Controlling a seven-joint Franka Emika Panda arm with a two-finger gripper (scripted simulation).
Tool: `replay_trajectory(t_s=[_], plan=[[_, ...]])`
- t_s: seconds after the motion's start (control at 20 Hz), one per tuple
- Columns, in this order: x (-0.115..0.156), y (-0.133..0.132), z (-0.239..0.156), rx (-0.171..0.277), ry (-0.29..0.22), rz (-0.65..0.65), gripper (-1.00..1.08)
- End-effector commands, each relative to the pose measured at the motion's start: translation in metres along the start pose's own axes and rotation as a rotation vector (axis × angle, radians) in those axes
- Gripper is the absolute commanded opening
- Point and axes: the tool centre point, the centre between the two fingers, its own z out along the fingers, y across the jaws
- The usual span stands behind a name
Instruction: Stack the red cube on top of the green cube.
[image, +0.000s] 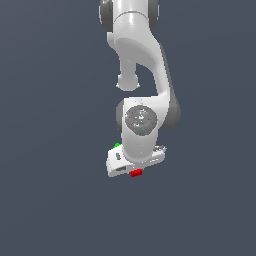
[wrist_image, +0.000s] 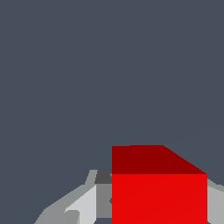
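Clearly the tool (wrist_image: 159, 205) is pinching the red cube (wrist_image: 159, 188), which fills the space between its fingers (wrist_image: 83, 205) in the wrist view. Outward, the green cube (image: 117, 145) peeks from behind the arm (image: 142, 60), near the red one. Judging from this, carry the cube over squarely, centre it above green, and let go only once seated.
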Motion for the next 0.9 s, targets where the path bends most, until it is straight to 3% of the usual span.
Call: replay_trajectory(t_s=[0.0,0.45,0.85], plan=[[-0.002,0.000,0.000,0.000,0.001,0.000,-1.00],[-0.023,0.004,0.008,0.000,0.001,0.000,-1.00],[-0.064,0.011,0.023,0.000,0.000,0.000,-1.00]])
